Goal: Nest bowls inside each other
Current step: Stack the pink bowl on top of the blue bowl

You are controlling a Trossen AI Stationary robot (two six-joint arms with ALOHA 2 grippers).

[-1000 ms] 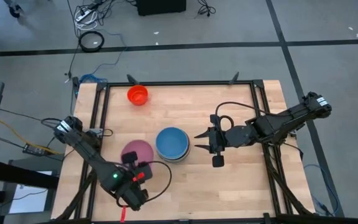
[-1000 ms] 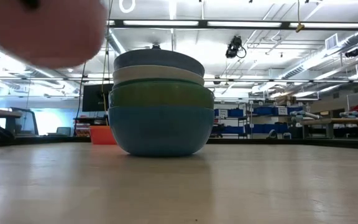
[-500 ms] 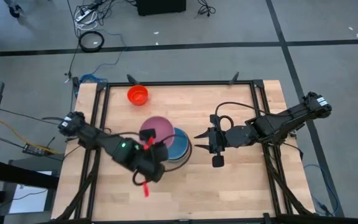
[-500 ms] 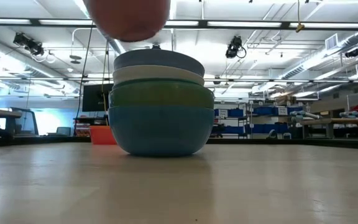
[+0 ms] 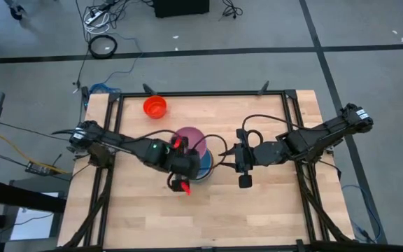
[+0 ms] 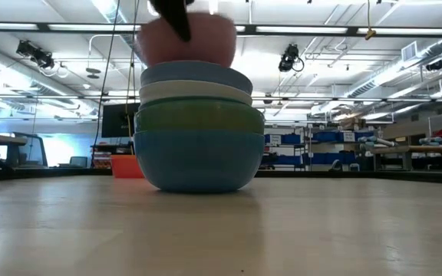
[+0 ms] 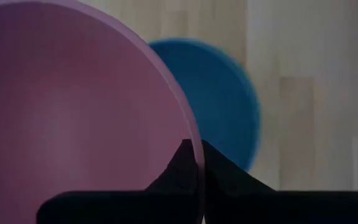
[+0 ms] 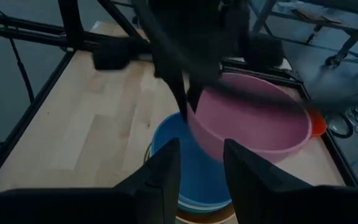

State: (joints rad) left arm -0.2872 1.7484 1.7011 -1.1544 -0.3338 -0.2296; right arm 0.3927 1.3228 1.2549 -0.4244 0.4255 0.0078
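I read no brand, label or writing on anything here. From the left, the red bowl (image 5: 154, 107) sits alone near the table's (image 5: 271, 210) far edge. My left gripper (image 7: 196, 163) pinches the pink bowl's (image 5: 190, 140) rim and holds it just above the stack of bowls (image 6: 196, 126), whose blue bowl (image 8: 191, 168) is on top. Right of the stack, my right gripper (image 8: 201, 165) waits, fingers parted, empty.

Left gripper (image 7: 194, 163) pinched; right gripper (image 8: 202, 163) seemingly parted.
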